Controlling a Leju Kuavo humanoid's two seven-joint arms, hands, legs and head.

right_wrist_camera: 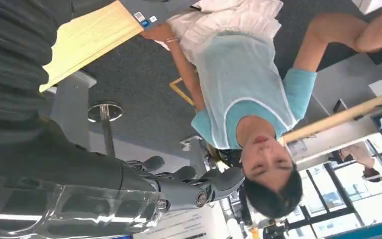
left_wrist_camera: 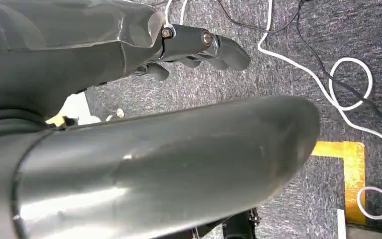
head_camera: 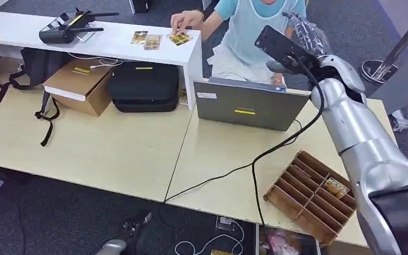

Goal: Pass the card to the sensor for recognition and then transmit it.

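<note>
The right hand (head_camera: 309,33), raised beyond the laptop (head_camera: 248,103), holds nothing, fingers loosely spread; the cards (head_camera: 180,38) lie well apart under a person's hand (head_camera: 184,21). The left hand (left_wrist_camera: 199,47) hangs with extended, unloaded fingers.

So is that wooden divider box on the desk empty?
No. The wooden box holds one card in a slot near the right arm; the other visible slots look empty.

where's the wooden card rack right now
In the head view, the wooden card rack lies on the table's near right corner, beside the right arm, in front of the laptop.
</note>
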